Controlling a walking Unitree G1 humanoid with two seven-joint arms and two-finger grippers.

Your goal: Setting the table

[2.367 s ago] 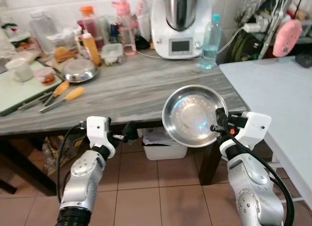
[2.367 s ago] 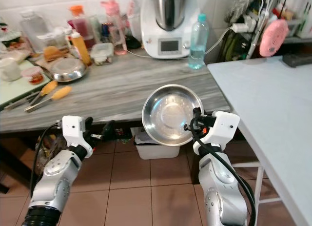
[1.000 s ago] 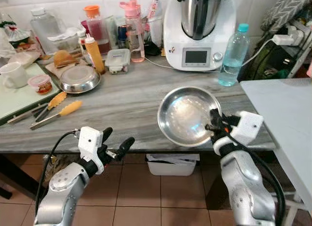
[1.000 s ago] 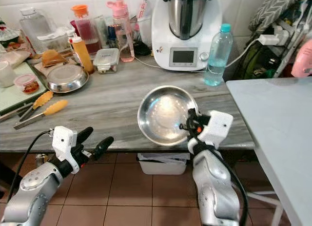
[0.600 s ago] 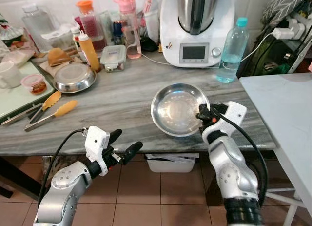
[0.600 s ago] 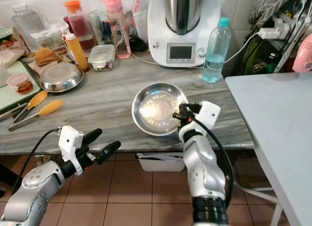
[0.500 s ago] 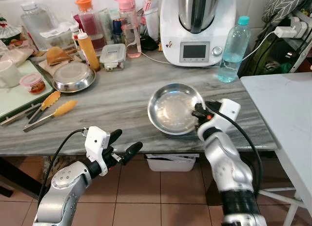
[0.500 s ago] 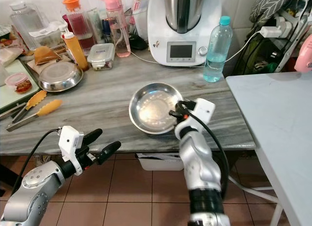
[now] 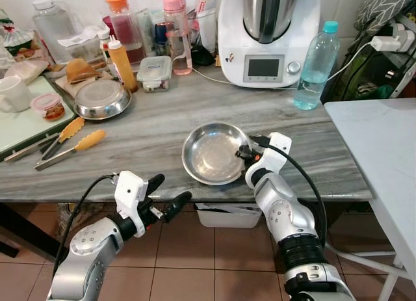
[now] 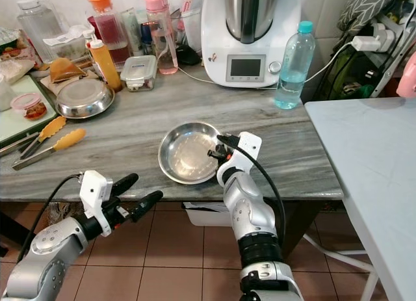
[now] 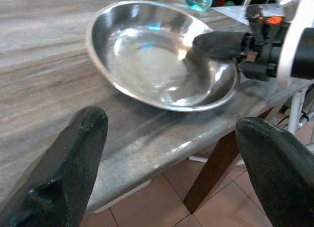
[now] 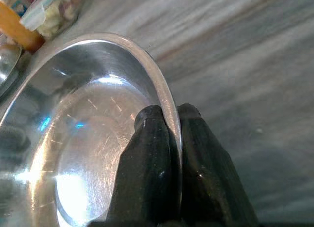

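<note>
The bowl (image 9: 211, 153), carried tilted in the air above the tabletop's (image 9: 149, 129) near edge a moment ago, is now held just over the tabletop, still tilted, close to that edge and right of its middle. The right gripper (image 12: 167, 134) still pinches the rim, one finger inside and one outside, jaws pressed together on the metal. The left gripper (image 9: 168, 196) hangs just in front of the near edge, jaws spread and empty. Judgement: placement is not yet complete; setting the bowl down flat and then releasing the rim is what remains.

Bright, even indoor light, sharp head views; glare spots gleam in the steel bowl (image 9: 211, 153).
</note>
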